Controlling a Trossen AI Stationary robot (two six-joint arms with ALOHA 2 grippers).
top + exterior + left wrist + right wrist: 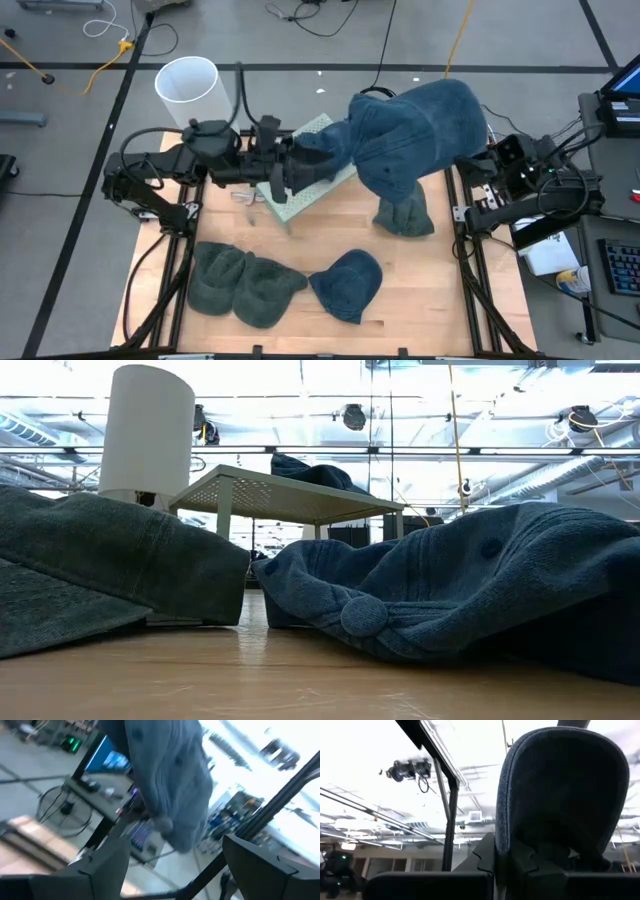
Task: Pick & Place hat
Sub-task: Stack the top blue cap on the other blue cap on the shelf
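One blue hat (420,135), faded denim and crumpled, pinched by right fingers (520,865); left fingers (107,870) spread wide beside it.

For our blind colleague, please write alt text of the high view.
A large blue hat hangs above the wooden table, with the left gripper open beside it over a green perforated stand. Three hats lie near the front edge.

A grey floor (60,150) crossed by dark tape lines and loose cables (110,55) surrounds the wooden table (300,240), under bright ceiling lights.
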